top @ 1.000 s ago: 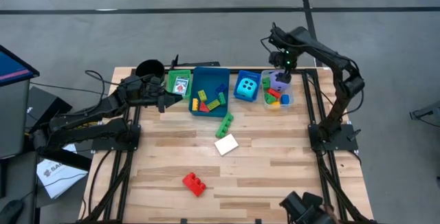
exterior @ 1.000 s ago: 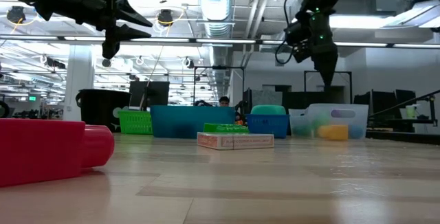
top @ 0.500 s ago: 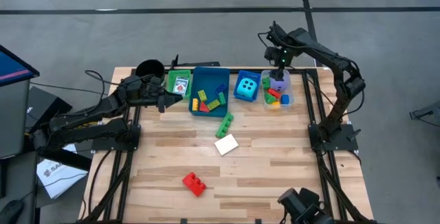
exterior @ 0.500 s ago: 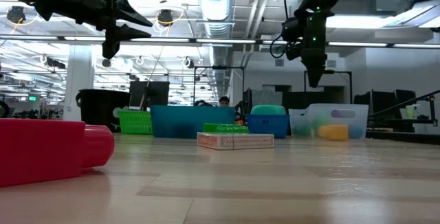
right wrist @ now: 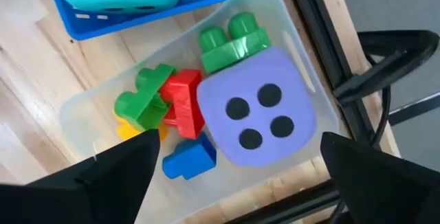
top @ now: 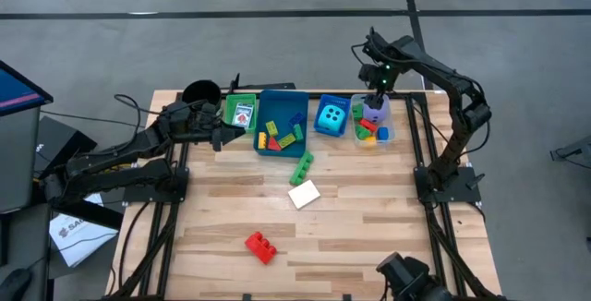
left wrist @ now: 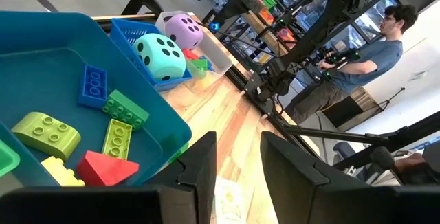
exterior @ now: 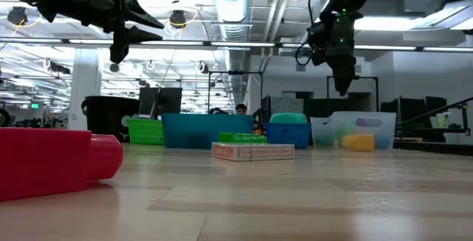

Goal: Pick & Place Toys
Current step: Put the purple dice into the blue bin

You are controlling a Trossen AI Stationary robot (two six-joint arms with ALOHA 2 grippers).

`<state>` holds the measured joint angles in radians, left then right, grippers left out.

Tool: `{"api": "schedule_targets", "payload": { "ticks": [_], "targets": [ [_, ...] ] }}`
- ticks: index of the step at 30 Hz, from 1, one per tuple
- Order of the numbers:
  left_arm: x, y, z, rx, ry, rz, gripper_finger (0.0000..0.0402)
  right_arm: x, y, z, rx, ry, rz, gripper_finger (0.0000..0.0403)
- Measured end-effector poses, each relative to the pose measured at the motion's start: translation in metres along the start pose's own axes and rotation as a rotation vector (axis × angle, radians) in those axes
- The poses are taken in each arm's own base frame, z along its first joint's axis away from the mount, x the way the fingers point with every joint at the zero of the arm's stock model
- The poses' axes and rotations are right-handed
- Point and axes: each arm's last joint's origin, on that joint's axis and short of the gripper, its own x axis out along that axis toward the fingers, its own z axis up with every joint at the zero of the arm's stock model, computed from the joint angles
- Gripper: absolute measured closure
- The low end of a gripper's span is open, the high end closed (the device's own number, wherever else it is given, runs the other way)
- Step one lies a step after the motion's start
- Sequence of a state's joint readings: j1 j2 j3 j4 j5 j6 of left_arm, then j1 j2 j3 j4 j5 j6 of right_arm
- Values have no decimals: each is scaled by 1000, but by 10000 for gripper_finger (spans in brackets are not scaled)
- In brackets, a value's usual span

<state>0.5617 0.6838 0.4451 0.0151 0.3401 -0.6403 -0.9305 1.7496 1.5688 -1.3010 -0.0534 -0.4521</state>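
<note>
Purple dice cube (right wrist: 261,117) sits in clear tray (right wrist: 302,66); we see right gripper (top: 377,81) above tray, fingers wide apart, empty. Lining up to grasp cube. Left gripper (left wrist: 237,165) left of tray, narrow gap, empty. Red brick (top: 260,246) well short of tray, still pending.

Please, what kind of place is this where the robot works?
Probably a robotics lab or workshop in an industrial hall. The low view shows exposed ceiling ducts and strip lights, the wooden table stands on bare concrete floor, and the left wrist view shows a person among more metal rigs.
</note>
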Motion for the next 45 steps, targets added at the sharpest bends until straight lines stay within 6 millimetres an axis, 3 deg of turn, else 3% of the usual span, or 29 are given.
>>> {"api": "schedule_targets", "payload": {
  "ticks": [12,19,28,40,45],
  "targets": [
    [0,0,0,0,0,0,293,3,0,7,-100,-45,-21,3],
    [0,0,0,0,0,0,293,29,4,-3,-172,56,-7,3],
    [0,0,0,0,0,0,293,58,3,-14,-233,163,-130,3],
    [0,0,0,0,0,0,293,61,-2,-7,-298,101,-181,3],
    [0,0,0,0,0,0,293,61,-1,-6,-298,39,-107,3]
  ]
}}
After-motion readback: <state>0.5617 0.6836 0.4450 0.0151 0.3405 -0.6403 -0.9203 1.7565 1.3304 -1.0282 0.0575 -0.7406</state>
